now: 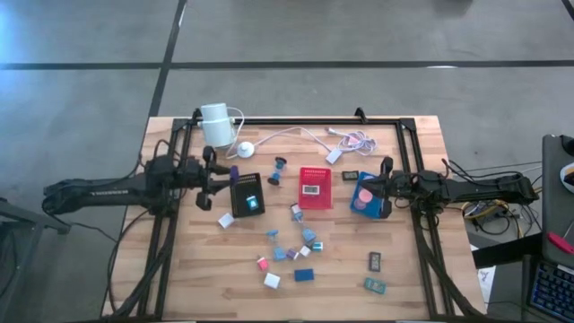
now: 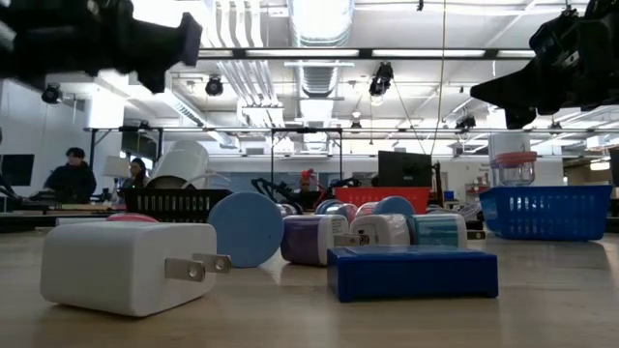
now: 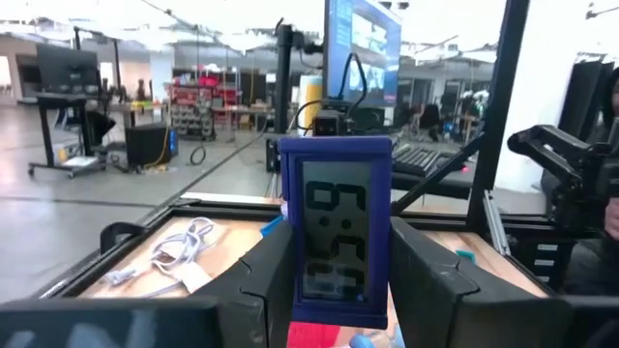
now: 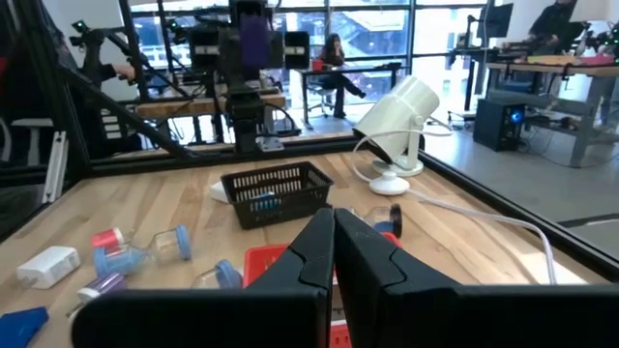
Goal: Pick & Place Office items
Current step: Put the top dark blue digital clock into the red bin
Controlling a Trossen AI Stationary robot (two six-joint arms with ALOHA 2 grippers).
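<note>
Closest to the low camera lies a white plug block (image 2: 126,267) with its two prongs pointing toward a flat blue block (image 2: 411,273), and behind them stand a pale blue disc (image 2: 247,228) and a row of small purple, white and teal pieces. From above, these office items (image 1: 291,247) lie scattered over the middle of the wooden table (image 1: 421,161), in front of the black tray (image 1: 247,195), the red tray (image 1: 314,187) and the blue tray (image 1: 369,193). The left gripper (image 3: 334,266) hovers beside the black tray, its fingers pinching a purple clock (image 3: 335,227) (a small digital one, display facing the wrist camera). The right gripper (image 4: 334,246) hangs over the blue tray with its fingers pressed together, holding nothing.
</note>
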